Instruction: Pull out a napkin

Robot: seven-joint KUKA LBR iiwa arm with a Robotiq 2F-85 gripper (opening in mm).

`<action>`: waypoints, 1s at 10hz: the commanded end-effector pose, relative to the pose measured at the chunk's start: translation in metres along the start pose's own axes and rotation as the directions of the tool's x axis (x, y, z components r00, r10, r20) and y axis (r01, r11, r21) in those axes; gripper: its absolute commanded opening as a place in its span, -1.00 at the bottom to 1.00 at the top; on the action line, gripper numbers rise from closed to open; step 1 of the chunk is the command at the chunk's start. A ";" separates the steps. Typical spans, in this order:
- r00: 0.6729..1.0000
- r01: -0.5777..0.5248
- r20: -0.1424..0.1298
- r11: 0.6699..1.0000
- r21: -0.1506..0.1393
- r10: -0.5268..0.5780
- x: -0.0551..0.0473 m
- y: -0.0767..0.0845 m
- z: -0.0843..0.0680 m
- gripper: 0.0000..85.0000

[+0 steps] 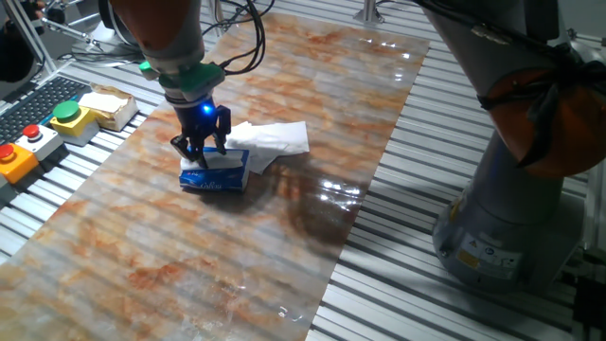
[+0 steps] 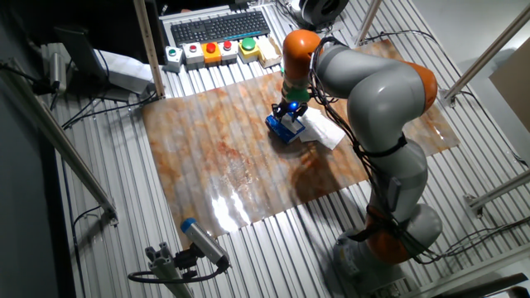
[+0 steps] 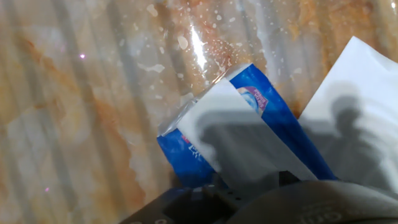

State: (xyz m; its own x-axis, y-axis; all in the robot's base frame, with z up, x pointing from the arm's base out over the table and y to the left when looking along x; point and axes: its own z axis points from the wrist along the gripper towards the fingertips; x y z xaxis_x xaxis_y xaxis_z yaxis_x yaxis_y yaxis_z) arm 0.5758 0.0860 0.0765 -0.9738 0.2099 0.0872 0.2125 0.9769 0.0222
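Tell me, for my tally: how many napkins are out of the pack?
1 lies loose on the mat beside the pack; another lies flat in the pack's top opening. More may be hidden inside.

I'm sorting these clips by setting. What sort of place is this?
Likely a robotics lab: slatted aluminium table, button box and keyboard beside the mat, gripper over a tissue pack.

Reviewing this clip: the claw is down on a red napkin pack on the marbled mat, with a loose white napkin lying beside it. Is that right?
Not quite: the napkin pack is blue, not red, as the hand view shows most plainly. The rest holds: the claw is down on it on the marbled mat, and a loose white napkin lies beside it.
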 end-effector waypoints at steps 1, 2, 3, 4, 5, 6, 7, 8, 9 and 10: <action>1.000 0.009 -0.008 1.000 -0.011 -0.009 0.000 0.000 0.000 -0.60; 1.000 0.016 -0.012 1.000 -0.024 -0.016 0.000 0.000 0.000 -0.60; 1.000 0.022 -0.018 0.999 -0.031 -0.022 0.000 0.000 0.000 -1.00; 0.999 0.024 -0.021 0.999 -0.040 -0.025 0.000 0.000 -0.001 -1.00; 0.999 0.028 -0.029 0.998 -0.049 -0.029 0.000 0.000 -0.002 -1.00; 0.999 0.028 -0.033 0.998 -0.047 -0.029 0.001 0.001 -0.005 -1.00; 0.999 0.028 -0.033 0.998 -0.049 -0.029 0.002 0.002 -0.008 -1.00; 0.999 0.028 -0.033 0.998 -0.047 -0.029 0.004 0.002 -0.011 -1.00; 0.999 0.028 -0.032 0.999 -0.044 -0.029 0.005 0.003 -0.018 -1.00; 0.999 0.022 -0.045 0.998 -0.054 -0.025 0.007 0.002 -0.029 -1.00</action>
State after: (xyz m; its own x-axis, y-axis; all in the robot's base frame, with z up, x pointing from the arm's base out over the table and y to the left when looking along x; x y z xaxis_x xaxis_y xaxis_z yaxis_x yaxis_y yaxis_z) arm 0.5713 0.0873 0.1074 -0.9738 0.1837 0.1341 0.1952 0.9776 0.0786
